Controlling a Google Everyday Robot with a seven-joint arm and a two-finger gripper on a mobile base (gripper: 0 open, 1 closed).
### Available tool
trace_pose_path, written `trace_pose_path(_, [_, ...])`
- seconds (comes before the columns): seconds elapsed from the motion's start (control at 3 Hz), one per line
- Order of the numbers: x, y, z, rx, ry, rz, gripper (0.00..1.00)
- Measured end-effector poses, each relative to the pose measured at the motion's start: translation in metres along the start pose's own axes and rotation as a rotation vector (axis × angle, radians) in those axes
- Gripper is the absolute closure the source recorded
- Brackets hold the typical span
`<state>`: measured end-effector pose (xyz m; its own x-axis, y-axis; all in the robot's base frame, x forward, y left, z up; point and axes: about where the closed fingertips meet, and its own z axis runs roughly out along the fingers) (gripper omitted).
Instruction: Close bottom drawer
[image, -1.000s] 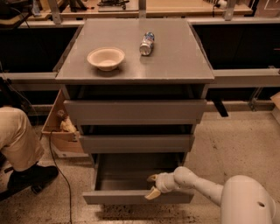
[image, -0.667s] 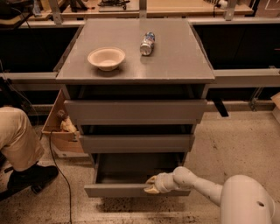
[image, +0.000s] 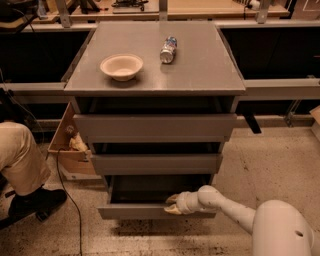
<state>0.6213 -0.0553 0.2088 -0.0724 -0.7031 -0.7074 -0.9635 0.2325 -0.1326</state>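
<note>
The grey cabinet top (image: 200, 70) carries a bowl (image: 121, 66) near its left edge and a bottle (image: 168, 49) lying toward the back. The bottom drawer (image: 135, 212) stands partly pulled out over speckled floor (image: 270, 160), which is open to the right. The gripper (image: 172, 204) rests at the top edge of the drawer front, right of centre, its jaws well open and holding nothing.

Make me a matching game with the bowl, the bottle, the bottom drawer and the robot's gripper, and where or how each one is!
Things: 1 bowl; 2 bottle; 3 bottom drawer; 4 gripper.
Places or states: A pulled partway out; B lying on its side on the cabinet top; C at the bottom drawer's front edge; D standing upright on the cabinet top.
Pairs: 1-D; 2-B; 3-A; 4-C.
</note>
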Motion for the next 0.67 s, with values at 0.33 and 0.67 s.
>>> trace_pose_path(0.33, [-0.0015,-0.0022,-0.0008,0.002,-0.001,-0.004,0.13])
trace_pose_path(0.67, [-0.0019,-0.0029,-0.0019,0.003,-0.001,-0.005,0.00])
